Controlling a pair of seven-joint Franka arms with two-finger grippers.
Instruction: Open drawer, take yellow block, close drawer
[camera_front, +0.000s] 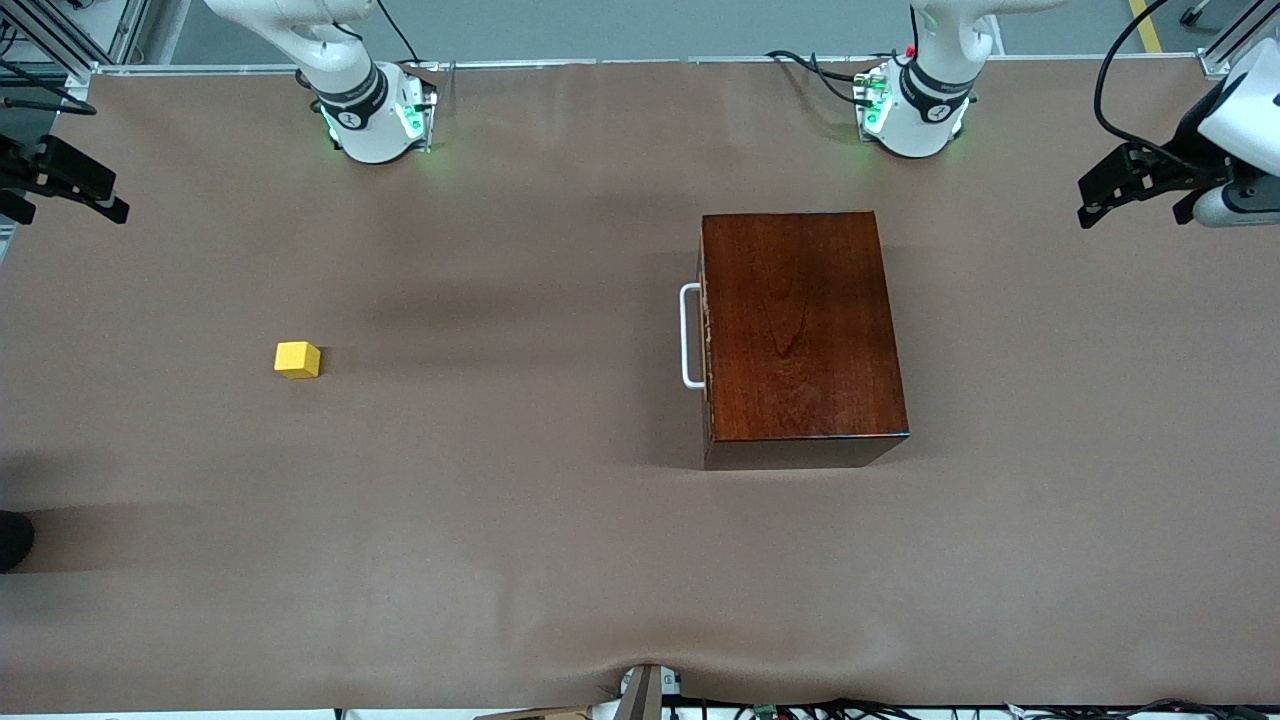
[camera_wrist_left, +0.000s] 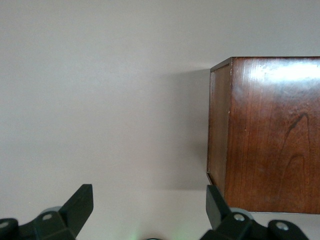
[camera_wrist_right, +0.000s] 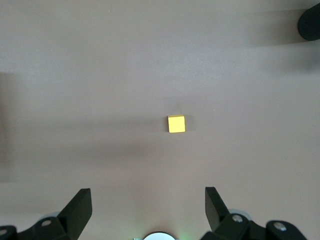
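The dark reddish-brown wooden box (camera_front: 800, 330) stands on the table toward the left arm's end. Its drawer is pushed in, and only the white bar handle (camera_front: 690, 335) sticks out, facing the right arm's end. The yellow block (camera_front: 297, 360) lies on the bare table toward the right arm's end. My left gripper (camera_front: 1135, 205) hangs open and empty above the table's left-arm end. Its wrist view shows the box (camera_wrist_left: 270, 135) past the open gripper (camera_wrist_left: 149, 200). My right gripper (camera_front: 70, 195) hangs open and empty above the table's right-arm end. Its wrist view shows the block (camera_wrist_right: 176, 123) past the open gripper (camera_wrist_right: 148, 200).
A brown cover (camera_front: 500, 520) spans the table. The arm bases (camera_front: 375, 110) (camera_front: 915, 110) stand at the edge farthest from the front camera. A dark round object (camera_front: 12, 540) sits at the right arm's end, nearer the front camera than the block; it also shows in the right wrist view (camera_wrist_right: 310, 22).
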